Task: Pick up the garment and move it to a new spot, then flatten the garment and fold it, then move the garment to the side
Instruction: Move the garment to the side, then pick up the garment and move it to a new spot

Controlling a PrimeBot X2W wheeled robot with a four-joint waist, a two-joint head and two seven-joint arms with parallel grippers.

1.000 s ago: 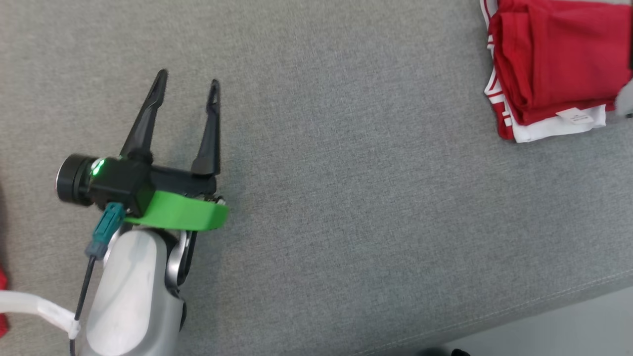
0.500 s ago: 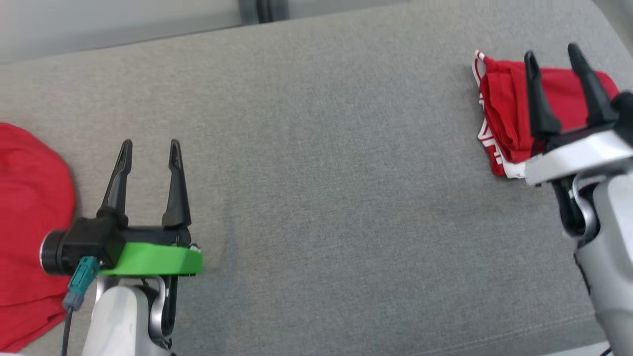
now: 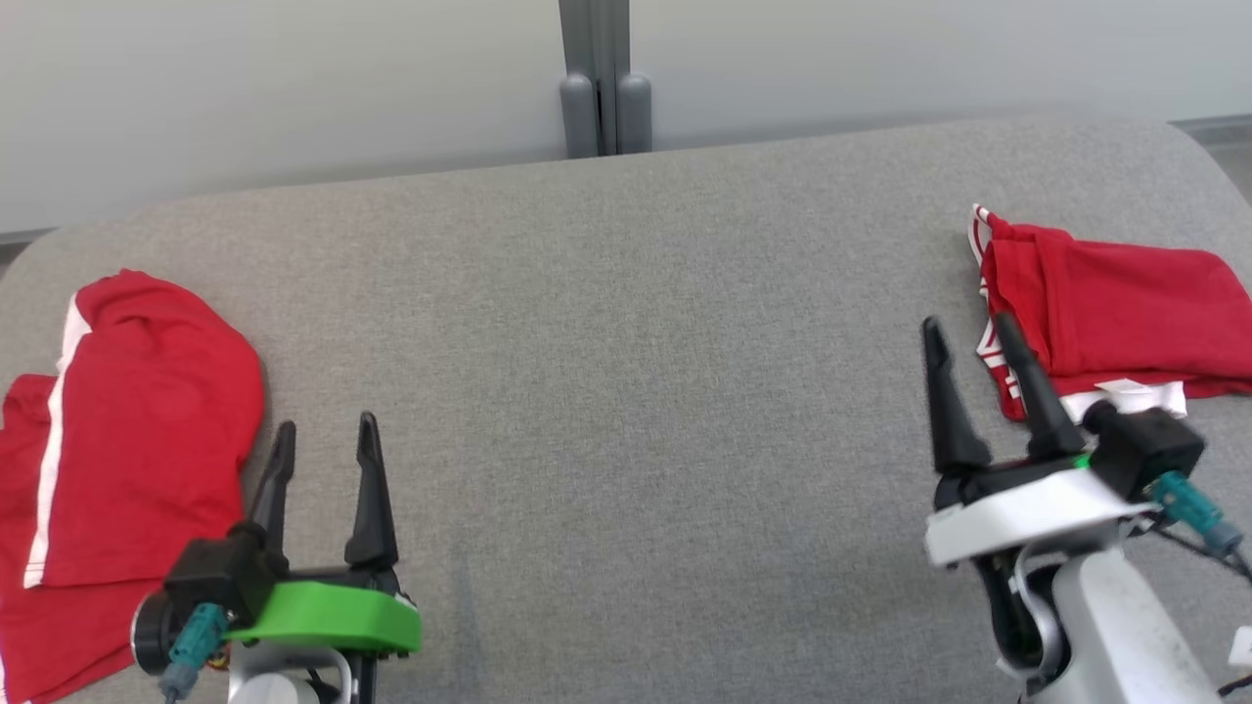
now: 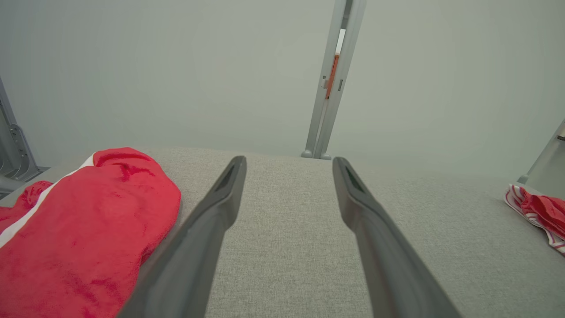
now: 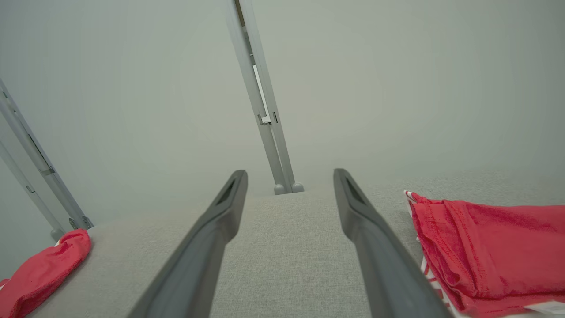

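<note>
A rumpled red garment with a white side stripe lies at the left end of the grey padded table. It also shows in the left wrist view and far left in the right wrist view. A second red garment, folded with white trim, lies at the right end. My left gripper hovers open and empty just right of the rumpled garment. My right gripper is open and empty, just left of the folded garment.
A pale wall runs behind the table, with a grey post at the middle of the far edge. The table's corners are rounded. Bare grey cloth stretches between the two grippers.
The head camera has tilted up, bringing the wall and both garments into the picture. The right gripper, over the folded garment half a second ago, now stands to its left, apart from it.
</note>
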